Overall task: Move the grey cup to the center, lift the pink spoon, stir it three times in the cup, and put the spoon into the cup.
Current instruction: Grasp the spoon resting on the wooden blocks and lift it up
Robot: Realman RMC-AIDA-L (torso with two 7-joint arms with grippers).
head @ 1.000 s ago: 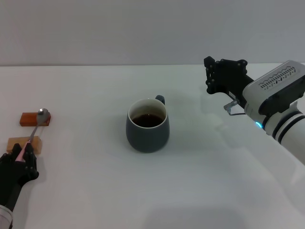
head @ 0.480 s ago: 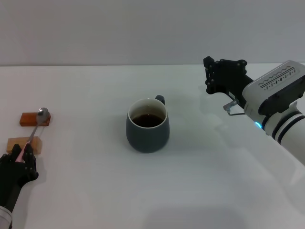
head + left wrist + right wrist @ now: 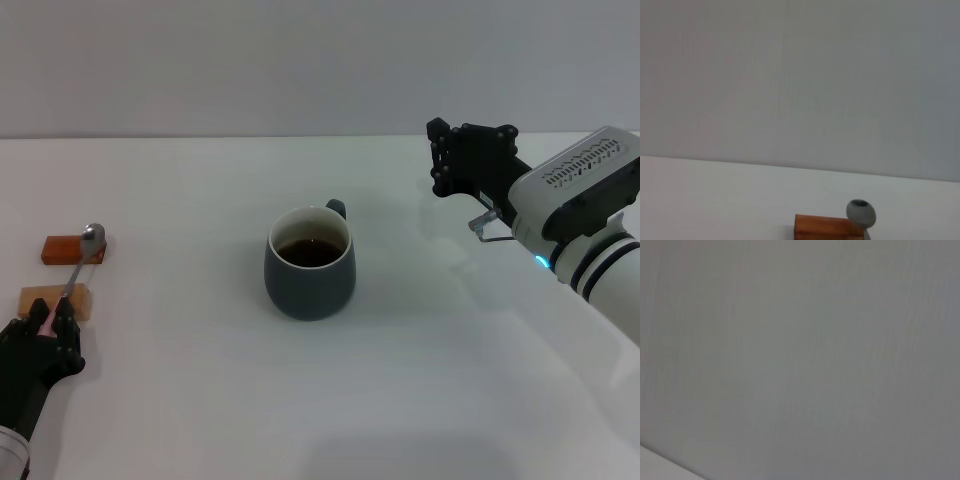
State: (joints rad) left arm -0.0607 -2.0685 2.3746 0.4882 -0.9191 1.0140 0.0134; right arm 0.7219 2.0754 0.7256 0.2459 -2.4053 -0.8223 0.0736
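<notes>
Dark blue-grey mug (image 3: pixel 310 262), white inside, dark liquid; pale pink spoon (image 3: pixel 77 266); orange-brown wooden blocks (image 3: pixel 70 248); white table (image 3: pixel 200 400).

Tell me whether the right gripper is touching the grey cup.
Apart. The head view shows the right gripper raised well off to the side of the grey cup, with bare table between them.

matt grey cup (image 3: pixel 310 272), wood blocks (image 3: pixel 72 248), metal spoon bowl (image 3: pixel 92 235)
</notes>
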